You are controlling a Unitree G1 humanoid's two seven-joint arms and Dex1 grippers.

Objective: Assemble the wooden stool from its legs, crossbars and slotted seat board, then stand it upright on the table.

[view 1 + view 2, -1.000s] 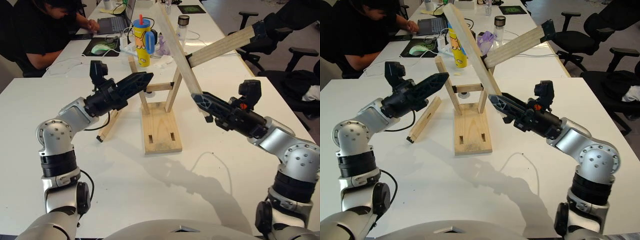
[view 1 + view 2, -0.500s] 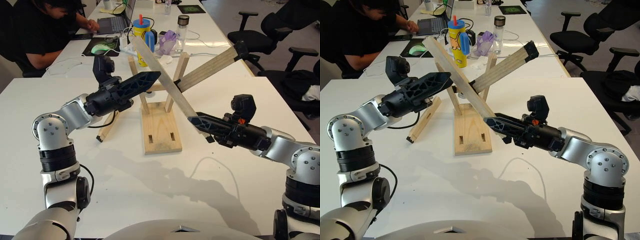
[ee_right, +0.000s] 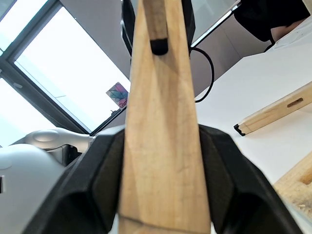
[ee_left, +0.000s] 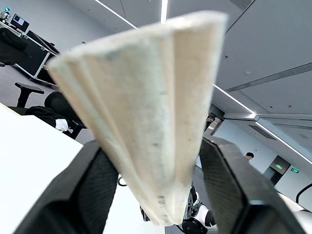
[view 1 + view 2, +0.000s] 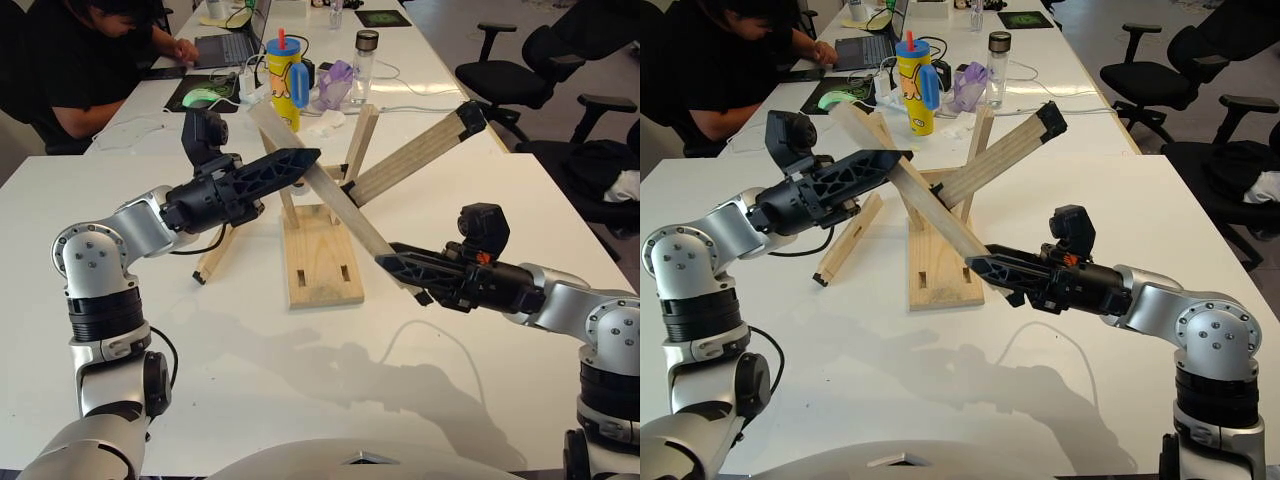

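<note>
The slotted seat board [image 5: 322, 268] lies flat mid-table, with two legs [image 5: 362, 130] standing up from its far end. A loose leg [image 5: 214, 256] lies on the table to its left. My right gripper [image 5: 402, 266] is shut on the lower end of a long wooden leg [image 5: 345, 215] that slants up toward the back left. A crossbar branches off it toward the back right. My left gripper [image 5: 300, 160] is closed around the long leg's upper part. In the left wrist view its fingers [image 4: 92, 195] press the wood's end.
Behind the stool parts stand a yellow cup [image 5: 285, 85] with a blue handle, a purple item [image 5: 335, 85] and a bottle [image 5: 366, 55]. A person works at a laptop [image 5: 222, 48] at the back left. Office chairs [image 5: 510, 70] stand off the table's right side.
My right gripper dropped lower, tilting the long leg and its branch down toward the table. My left gripper went forward and shut on the leg's upper part.
</note>
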